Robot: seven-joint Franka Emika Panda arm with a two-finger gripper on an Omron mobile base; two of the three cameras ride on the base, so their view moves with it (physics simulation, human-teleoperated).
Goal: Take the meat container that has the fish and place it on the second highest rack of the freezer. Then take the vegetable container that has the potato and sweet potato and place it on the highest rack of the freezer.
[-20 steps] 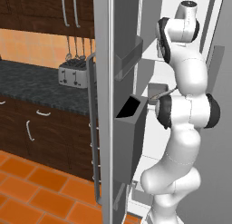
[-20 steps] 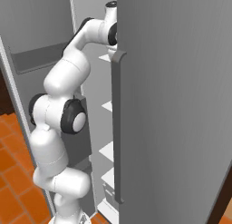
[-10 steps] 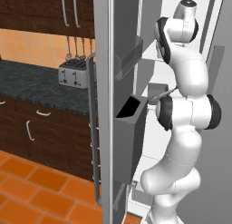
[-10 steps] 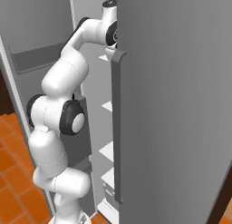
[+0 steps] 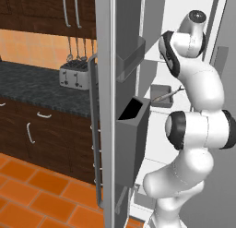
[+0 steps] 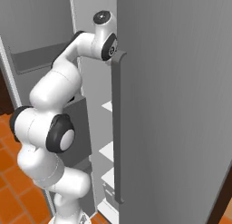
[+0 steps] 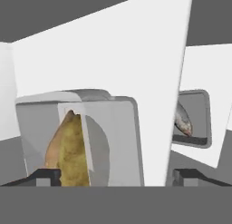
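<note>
Tool [image 7: 113, 175] is wide open in the hand view: one dark fingertip [image 7: 43, 175] at 8 o'clock, the other at 4 o'clock, nothing gripped between them. The gap frames most of the vegetable container [image 7: 79, 139], a grey box with a rounded rim that sits on a white freezer rack [image 7: 154, 73]. The potato [image 7: 68, 148], yellow-brown, stands against the container's left inner wall, at 7 o'clock in the frame. Whether the fingertips touch the container walls, cannot tell; the left one sits over the container, the right one outside its right edge. At 3 o'clock, past a white divider, the meat container [image 7: 192, 119] lies on another rack with the fish [image 7: 182, 120] inside it, grey with a pale belly. In the left base view the arm [image 5: 196, 111] reaches up into the open freezer, and a grey container [image 5: 161, 94] with something thin sticking out of it sits on a shelf at 2 o'clock from centre. The freezer door [image 5: 117, 107] hangs open with dark bins on its inner side. Beyond it, at 9 o'clock, a toaster [image 5: 73, 77] stands on the dark bench [image 5: 37, 88]. In the right base view the arm goes in behind the grey door handle [image 6: 118, 128].
</note>
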